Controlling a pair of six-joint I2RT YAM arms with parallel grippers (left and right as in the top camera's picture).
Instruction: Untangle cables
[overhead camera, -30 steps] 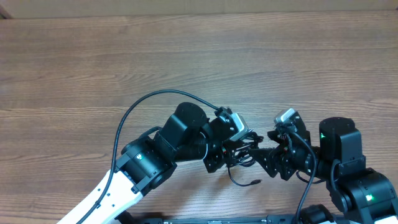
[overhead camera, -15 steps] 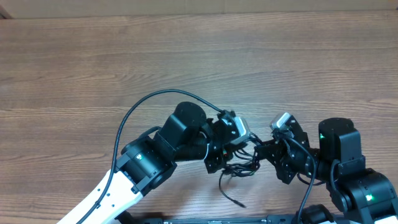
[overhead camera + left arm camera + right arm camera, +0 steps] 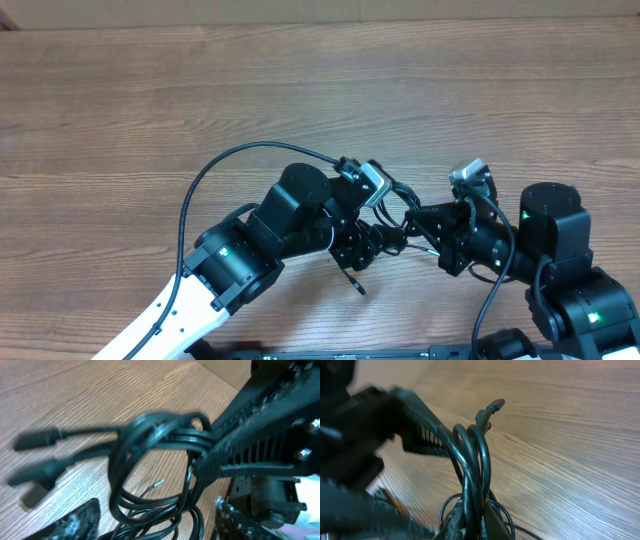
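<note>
Right wrist view, nearest first: my right pincer [image 3: 470, 519] is clamped on the cables [image 3: 470, 460], with several black loops rising out of it toward 12 o'clock. In the left wrist view my left pincer [image 3: 155, 522] stands spread. Loops hang between its pads without being squeezed, and two plug ends [image 3: 37, 439] stick out toward 9 o'clock above the desk [image 3: 100, 390].

Overhead, the cables hang lifted between the two pincers at about 5 o'clock on the desk, and one loose tail trails toward 7 o'clock.

My worry is that several loops sit bunched in the one grip. Pulling away could cinch the knot tighter instead of freeing a strand. A plug end catching inside a loop could yank the whole tangle out of my right pincer and drop it.
</note>
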